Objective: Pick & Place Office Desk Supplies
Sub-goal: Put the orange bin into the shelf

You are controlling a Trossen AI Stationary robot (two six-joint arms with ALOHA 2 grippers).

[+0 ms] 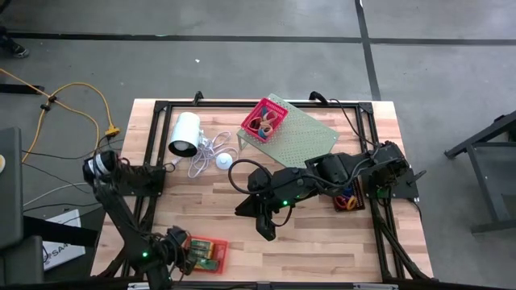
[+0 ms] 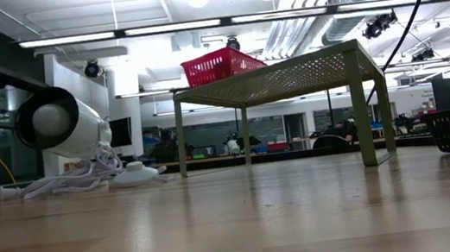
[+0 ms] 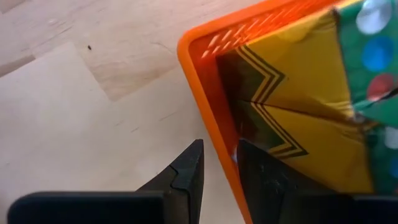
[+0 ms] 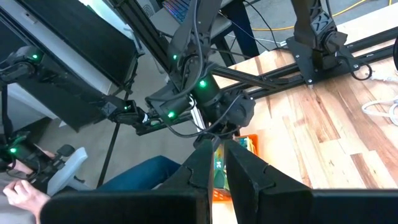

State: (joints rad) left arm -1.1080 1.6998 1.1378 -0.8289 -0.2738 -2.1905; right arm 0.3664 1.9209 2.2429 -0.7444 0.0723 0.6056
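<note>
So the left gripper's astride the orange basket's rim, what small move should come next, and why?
Probably closing the fingers on the rim. The left gripper straddles the orange basket wall, one finger inside, one outside, and the basket sits on the table near its front edge.

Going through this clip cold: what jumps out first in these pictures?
The red basket of rubber-band loops perched on the pale green perforated shelf at the table's far side. Then the left gripper, its fingers straddling the rim of the orange basket at the near left edge, which holds green and yellow boxes.

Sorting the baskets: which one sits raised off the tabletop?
The red-pink basket, standing on the green perforated shelf; the orange basket and black basket rest on the table.
</note>
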